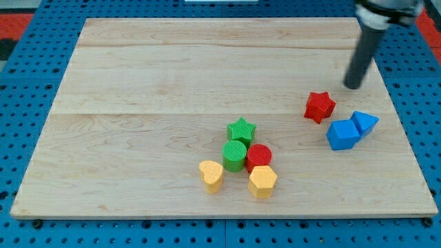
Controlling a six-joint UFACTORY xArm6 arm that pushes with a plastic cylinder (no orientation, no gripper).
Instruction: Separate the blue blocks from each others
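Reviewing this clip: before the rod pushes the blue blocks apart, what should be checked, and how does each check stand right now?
1. My tip visible: ok.
2. Tip clear of all blocks, toward the view's top from the pair: ok.
3. Blue cube and blue triangular block separated: not ok, they touch.
4. Red star clear of the blue pair: ok, but close on the view's left.
5. Room on the wooden board toward the view's right edge: cannot tell, margin looks slim.

Wooden board [138, 69] under scattered coloured blocks [241, 155]
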